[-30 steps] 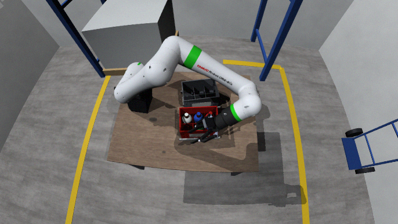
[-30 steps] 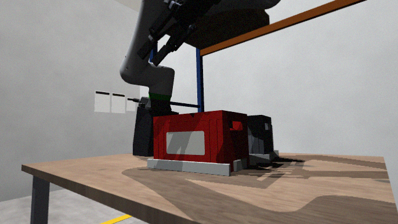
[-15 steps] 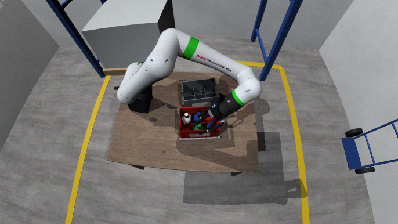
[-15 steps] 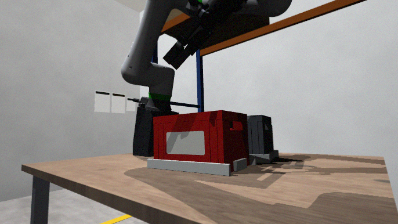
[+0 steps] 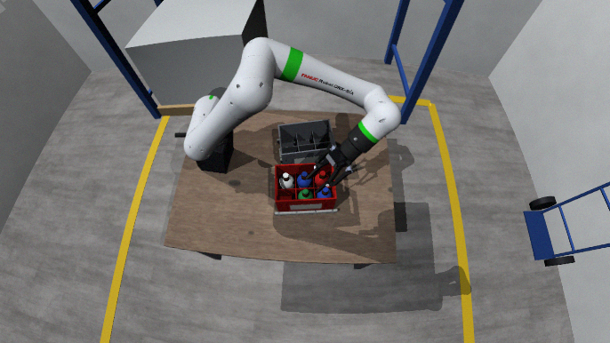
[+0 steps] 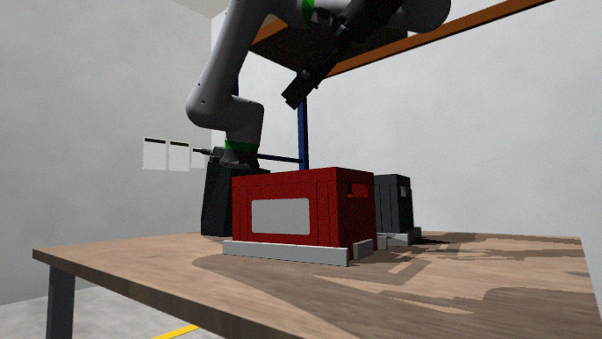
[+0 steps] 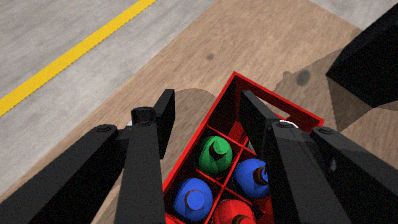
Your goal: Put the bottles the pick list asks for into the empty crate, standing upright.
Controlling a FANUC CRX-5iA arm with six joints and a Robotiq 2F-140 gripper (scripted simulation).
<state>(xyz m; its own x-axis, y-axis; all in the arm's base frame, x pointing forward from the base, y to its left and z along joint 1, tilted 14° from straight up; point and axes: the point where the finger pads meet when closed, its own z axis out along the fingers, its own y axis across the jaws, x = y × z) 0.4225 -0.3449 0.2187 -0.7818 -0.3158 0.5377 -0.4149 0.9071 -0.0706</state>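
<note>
Arm: white six-joint arm with green bands (image 5: pixel 249 91) (image 6: pixel 219 75), bent high across the top view's upper middle
Wrist: black cylindrical wrist section (image 5: pixel 357 144), slanting down-left
Gripper: black two-finger gripper (image 5: pixel 321 179) (image 6: pixel 290 100) (image 7: pixel 207 104), tilted, fingers parted, holding nothing
Fingertips: lower left and right of centre in the wrist view

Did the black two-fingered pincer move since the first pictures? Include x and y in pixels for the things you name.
Yes. In the top view, measured against the red rectangular crate (image 5: pixel 284 205) (image 6: pixel 285 190) (image 7: pixel 280 95), the black two-fingered pincer (image 5: pixel 314 187) (image 6: pixel 290 100) (image 7: pixel 207 104) shifted toward the grey rectangular crate (image 5: pixel 285 156) (image 6: pixel 390 202).
</note>
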